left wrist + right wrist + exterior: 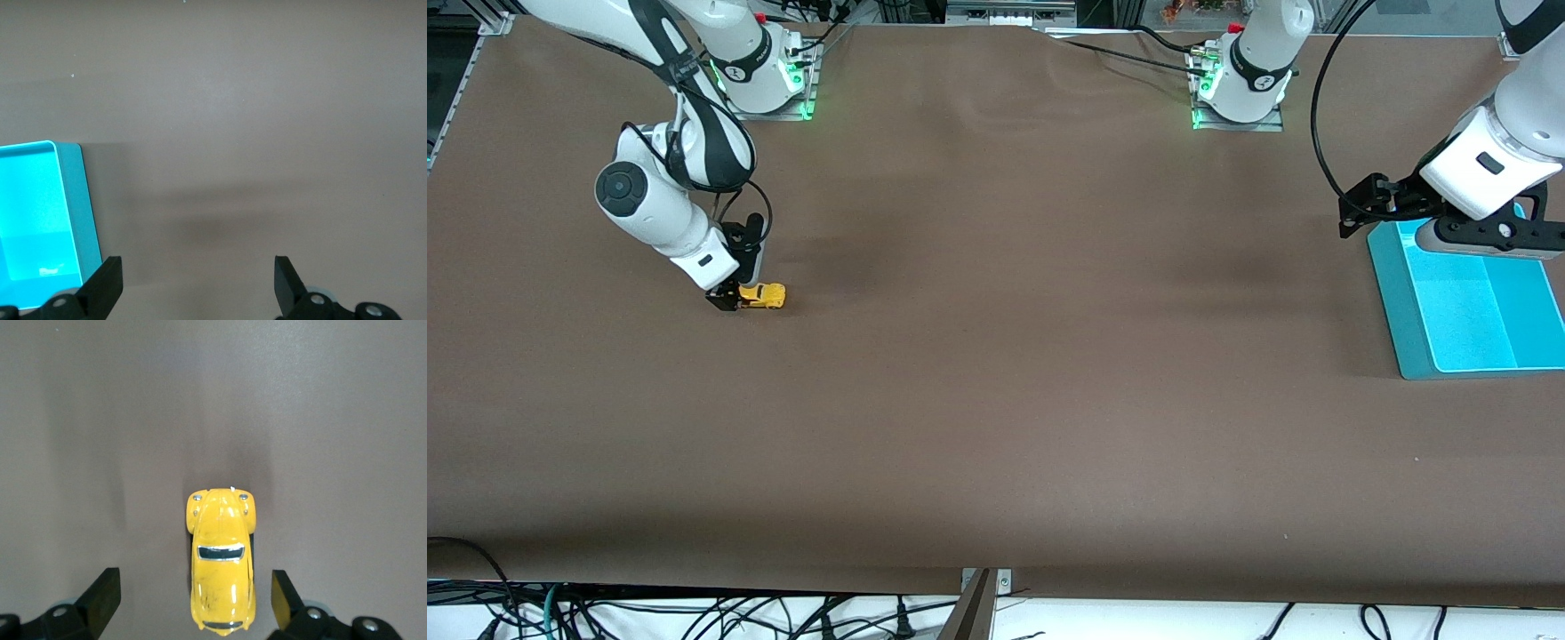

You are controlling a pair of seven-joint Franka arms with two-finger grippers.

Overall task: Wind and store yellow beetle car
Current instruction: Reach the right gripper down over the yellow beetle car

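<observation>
The yellow beetle car (764,295) stands on the brown table near the right arm's end. In the right wrist view the car (222,560) lies between my open fingers, touching neither. My right gripper (729,298) is low at the table, straddling the car's rear end. My left gripper (1356,216) is open and empty, held in the air by the edge of the turquoise bin (1467,307) at the left arm's end. The bin's corner (70,200) shows in the left wrist view, beside one black finger (103,283).
The turquoise bin has a single compartment with nothing in it. Cables hang off the table's edge nearest the front camera. The arm bases stand at the table's back edge.
</observation>
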